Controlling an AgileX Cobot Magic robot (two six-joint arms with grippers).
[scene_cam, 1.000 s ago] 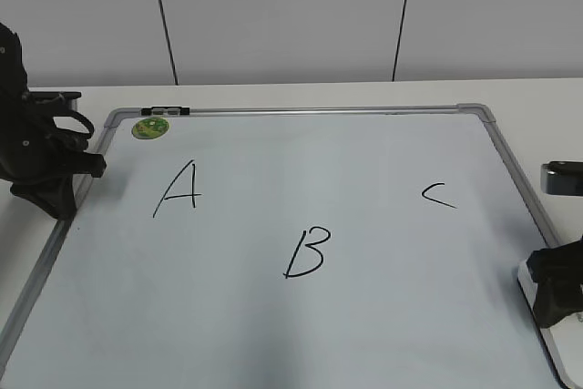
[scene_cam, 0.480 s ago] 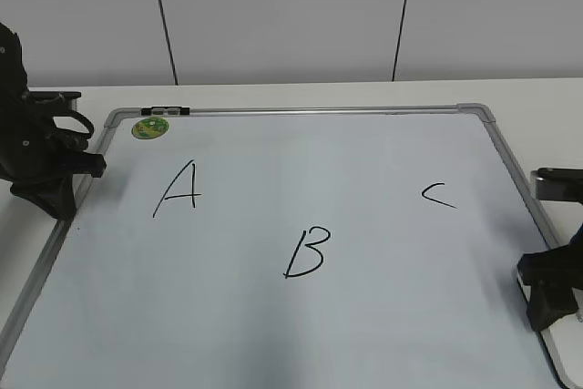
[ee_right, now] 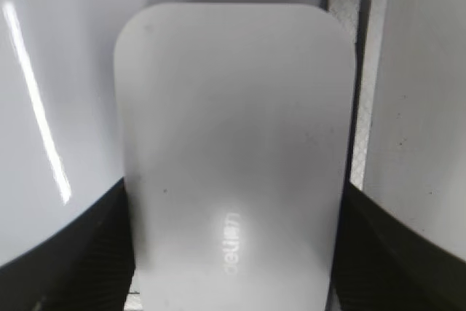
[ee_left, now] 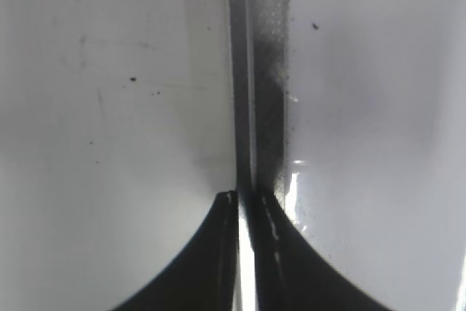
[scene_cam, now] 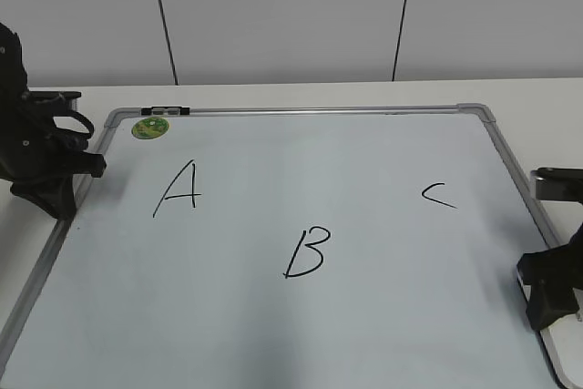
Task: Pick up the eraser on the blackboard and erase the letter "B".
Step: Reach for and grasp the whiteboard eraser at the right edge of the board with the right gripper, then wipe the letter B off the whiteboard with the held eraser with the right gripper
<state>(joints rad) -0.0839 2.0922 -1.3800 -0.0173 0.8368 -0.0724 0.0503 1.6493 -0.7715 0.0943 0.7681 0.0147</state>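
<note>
Eraser [ee_right: 233,158] lies at blackboard's [scene_cam: 273,334] right edge, right gripper [ee_right: 233,253] straddling its long sides, apparently gripping, though contact is partly hidden. Smooth rigid plastic, likely light and slippery: hold mid-flanks. Left gripper [ee_left: 247,202] clenched, empty.

The eraser [ee_right: 233,158] looks smooth matt white plastic; the blackboard [scene_cam: 364,334] glossy, grey metal-framed.
</note>
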